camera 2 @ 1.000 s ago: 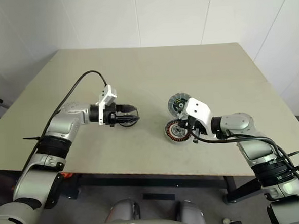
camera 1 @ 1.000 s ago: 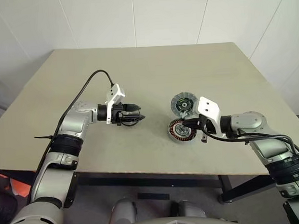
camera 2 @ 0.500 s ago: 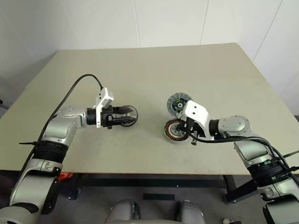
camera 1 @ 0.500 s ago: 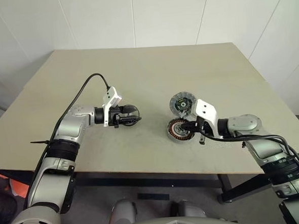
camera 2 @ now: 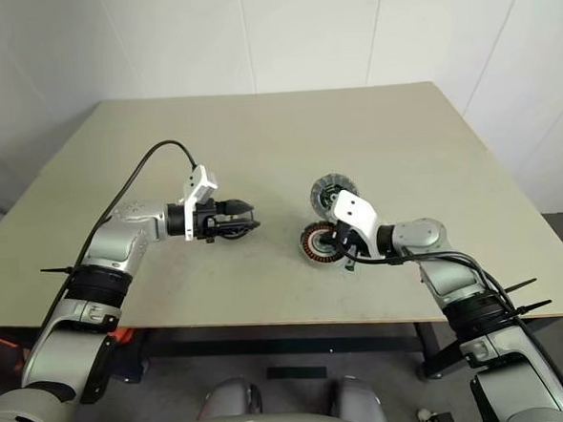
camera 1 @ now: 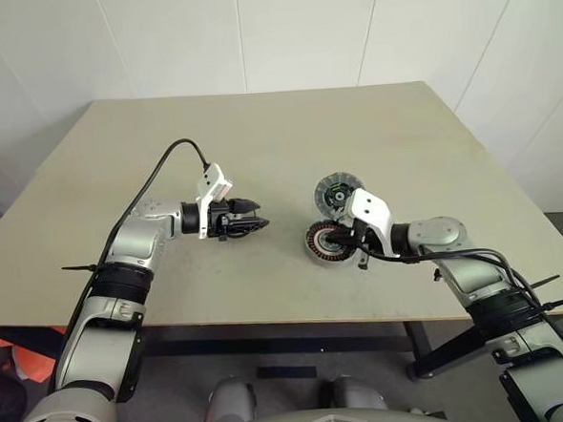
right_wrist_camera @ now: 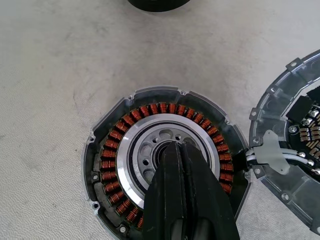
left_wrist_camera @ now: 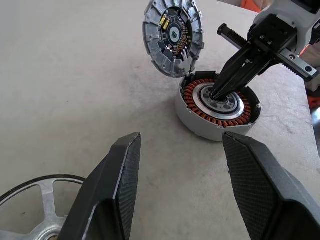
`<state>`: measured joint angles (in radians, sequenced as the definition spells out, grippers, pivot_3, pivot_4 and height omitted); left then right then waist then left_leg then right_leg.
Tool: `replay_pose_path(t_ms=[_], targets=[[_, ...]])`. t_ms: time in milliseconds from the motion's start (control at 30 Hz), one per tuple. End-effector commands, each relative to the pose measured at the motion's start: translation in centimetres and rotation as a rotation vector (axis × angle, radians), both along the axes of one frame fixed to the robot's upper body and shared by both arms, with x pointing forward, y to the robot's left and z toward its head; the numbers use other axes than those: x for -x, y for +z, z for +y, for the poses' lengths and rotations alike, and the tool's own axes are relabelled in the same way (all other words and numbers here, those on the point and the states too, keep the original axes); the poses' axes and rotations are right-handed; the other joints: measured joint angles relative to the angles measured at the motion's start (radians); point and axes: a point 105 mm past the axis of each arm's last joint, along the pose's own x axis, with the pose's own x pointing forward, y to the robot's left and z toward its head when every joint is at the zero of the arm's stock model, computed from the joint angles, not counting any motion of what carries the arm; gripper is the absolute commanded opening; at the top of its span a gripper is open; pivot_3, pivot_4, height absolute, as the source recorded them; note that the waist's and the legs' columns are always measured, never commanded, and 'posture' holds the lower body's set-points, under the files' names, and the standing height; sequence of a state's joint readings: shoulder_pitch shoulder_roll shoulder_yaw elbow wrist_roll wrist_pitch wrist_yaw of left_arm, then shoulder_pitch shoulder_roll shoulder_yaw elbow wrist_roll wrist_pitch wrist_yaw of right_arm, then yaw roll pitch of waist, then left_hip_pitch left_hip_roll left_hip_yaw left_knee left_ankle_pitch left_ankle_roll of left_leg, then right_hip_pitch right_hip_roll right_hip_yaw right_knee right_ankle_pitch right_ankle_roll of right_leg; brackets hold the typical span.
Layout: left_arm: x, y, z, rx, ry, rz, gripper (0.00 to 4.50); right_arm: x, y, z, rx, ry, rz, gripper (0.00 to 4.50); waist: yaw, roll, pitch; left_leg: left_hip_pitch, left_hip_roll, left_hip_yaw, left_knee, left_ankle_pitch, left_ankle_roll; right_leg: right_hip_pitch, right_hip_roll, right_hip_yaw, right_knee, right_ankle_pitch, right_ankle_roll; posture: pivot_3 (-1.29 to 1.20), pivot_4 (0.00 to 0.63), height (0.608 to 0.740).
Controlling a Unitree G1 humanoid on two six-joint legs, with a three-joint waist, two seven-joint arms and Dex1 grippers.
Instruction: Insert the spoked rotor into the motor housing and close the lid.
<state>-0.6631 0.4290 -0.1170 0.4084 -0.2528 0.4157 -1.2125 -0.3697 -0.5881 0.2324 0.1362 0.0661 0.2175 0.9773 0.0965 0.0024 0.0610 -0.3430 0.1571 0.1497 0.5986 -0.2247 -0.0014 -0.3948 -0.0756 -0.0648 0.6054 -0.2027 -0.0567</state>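
Pressed together into one black wedge, the right gripper (right_wrist_camera: 186, 165) has its tips set down in the central bore of the motor housing (right_wrist_camera: 167, 167), a squat round casing with a smooth grey outer wall, a ring of copper-coloured wire coils and a smooth silver hub drilled with small holes. Nothing is pinched between those fingers. The housing holds only the coils and the hub, with the closed tips in the middle.

Just beside the housing, joined to it by short white wires, stands the lid (left_wrist_camera: 173, 36), a flat round grey disc with a ribbed rim and a green-and-black circuit centre, tilted up on its edge and leaning open.

Across the speckled beige table (camera 1: 277, 135), well apart from the housing, the left gripper (camera 1: 251, 221) points toward it, its two black fingers with cross-hatched rubber pads (left_wrist_camera: 125, 175) spread partway and closed on nothing. Under them on the table lies the spoked rotor (left_wrist_camera: 42, 192), a shiny silver metal wheel with a dark rim and flat radial spokes.
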Motion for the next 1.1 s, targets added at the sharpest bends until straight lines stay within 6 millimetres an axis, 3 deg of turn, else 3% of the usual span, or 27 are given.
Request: replay_pose_path(t_ms=[33,100,300,400,500,700,833,1000,1100], targets=[[-0.2,1.2,-0.1,0.009,-0.003,-0.042,2.76,1.1,-1.7,0.0,0.056,0.035,0.049,0.03,0.000,0.000,0.000,0.000,0.000,0.000,0.000,0.000,0.000,0.000,0.000,0.000,0.000,0.000,0.000,0.00,0.000,0.740],[-0.2,1.2,-0.1,0.007,-0.002,-0.041,2.76,1.1,-1.4,-0.1,0.046,0.033,0.045,0.03,0.001,0.000,0.000,0.000,0.000,0.000,0.000,0.000,0.001,0.001,0.000,0.000,0.000,0.000,0.000,0.00,0.000,0.740],[0.0,0.9,-0.5,0.007,-0.008,-0.038,2.76,0.1,2.6,1.0,-0.191,-0.024,0.034,0.03,0.000,-0.001,0.000,-0.001,0.000,0.000,0.000,-0.001,0.002,0.000,0.000,0.000,-0.001,0.003,-0.006,0.00,0.000,0.740],[0.0,0.9,-0.6,0.008,-0.010,-0.038,2.76,0.1,3.4,1.3,-0.222,-0.019,0.036,0.03,0.001,0.000,0.000,-0.004,0.000,0.000,0.000,-0.001,0.003,-0.004,0.000,0.000,0.000,0.003,-0.006,0.00,0.000,0.740],[0.1,0.9,-0.6,0.006,-0.011,-0.037,2.76,0.5,3.1,1.3,-0.211,-0.008,0.057,0.03,0.001,0.000,0.000,-0.004,0.000,0.000,0.000,-0.001,0.003,-0.004,0.000,0.000,-0.001,0.003,-0.006,0.00,0.000,0.740],[0.0,0.8,-0.6,0.000,-0.008,-0.039,2.76,1.2,0.7,1.2,-0.095,0.017,0.066,0.03,0.002,-0.001,0.000,-0.005,0.000,0.000,0.000,-0.001,0.003,-0.005,0.000,0.000,-0.001,0.003,-0.006,0.00,0.000,0.740],[0.0,0.8,-0.5,-0.005,-0.007,-0.042,2.76,1.4,-1.3,0.1,0.000,0.012,0.067,0.03,0.000,-0.001,0.000,-0.005,0.000,0.000,0.000,-0.001,0.002,-0.004,0.000,0.000,-0.001,0.001,-0.002,0.00,0.000,0.740],[-0.1,0.7,-0.4,-0.008,-0.001,-0.043,2.76,1.5,-0.9,0.1,-0.043,0.005,0.077,0.03,0.001,-0.001,0.000,-0.002,0.000,0.000,0.000,-0.001,0.002,-0.001,0.000,0.000,-0.001,0.000,0.000,0.00,0.000,0.740],[-0.1,0.7,-0.4,-0.008,-0.001,-0.044,2.76,0.9,2.1,1.1,-0.237,-0.029,0.092,0.03,0.001,-0.001,0.000,-0.001,0.000,0.000,0.000,-0.001,0.002,0.000,0.000,0.000,-0.001,0.000,0.000,0.00,0.000,0.740]])
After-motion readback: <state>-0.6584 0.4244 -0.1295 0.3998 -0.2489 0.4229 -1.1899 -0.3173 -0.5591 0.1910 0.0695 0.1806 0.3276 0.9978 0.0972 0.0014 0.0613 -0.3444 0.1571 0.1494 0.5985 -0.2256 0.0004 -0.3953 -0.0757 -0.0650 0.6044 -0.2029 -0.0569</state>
